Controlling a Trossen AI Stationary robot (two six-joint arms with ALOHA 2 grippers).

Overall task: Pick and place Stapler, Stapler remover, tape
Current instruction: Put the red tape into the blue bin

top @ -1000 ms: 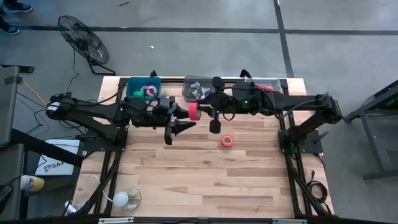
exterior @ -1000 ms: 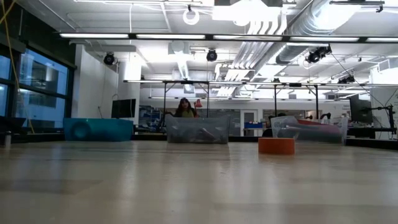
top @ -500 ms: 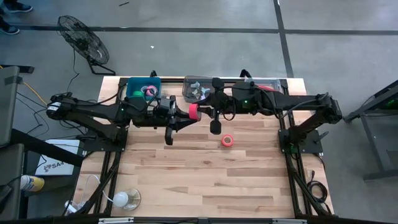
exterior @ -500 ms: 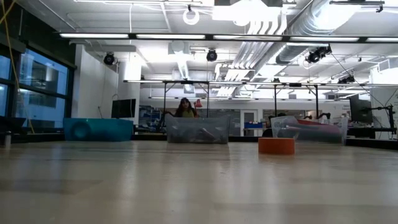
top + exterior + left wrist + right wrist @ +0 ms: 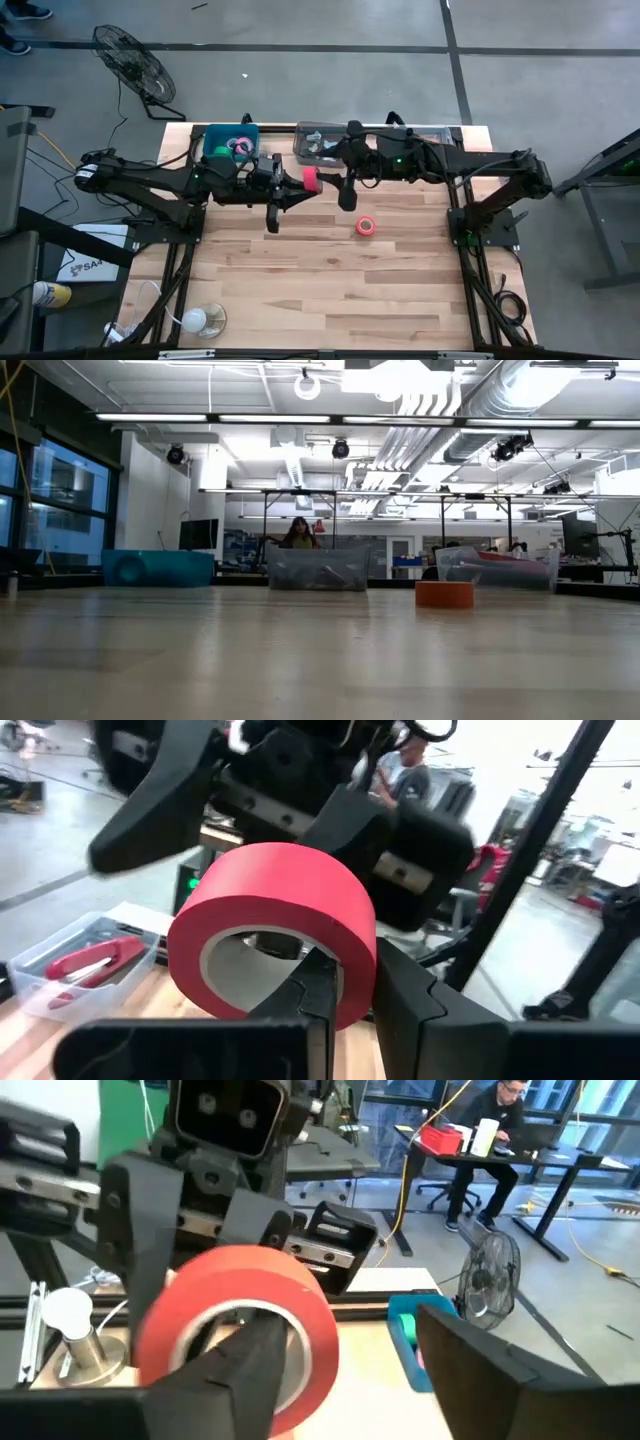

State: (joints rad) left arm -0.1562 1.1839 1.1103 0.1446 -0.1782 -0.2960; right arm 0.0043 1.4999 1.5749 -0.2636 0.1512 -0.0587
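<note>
High view: mid-air handover over the table's far middle, left gripper (image 5: 297,188) clenched on the red tape roll (image 5: 311,180), right gripper (image 5: 341,187) fingers parted around it; risk is the roll twisting or dropping if left's rim pinch slips; roll is wide, red, pale core.

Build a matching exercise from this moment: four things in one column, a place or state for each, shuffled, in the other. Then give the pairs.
Things:
1. red tape roll
2. small orange tape roll
3. stapler
4. right gripper

Places or states:
A. lying alone on the bare table
B. in a clear bin
C. open, beside the red roll
D. clamped in the left gripper, above the table

Pairs: 1-D, 2-A, 3-B, 4-C
</note>
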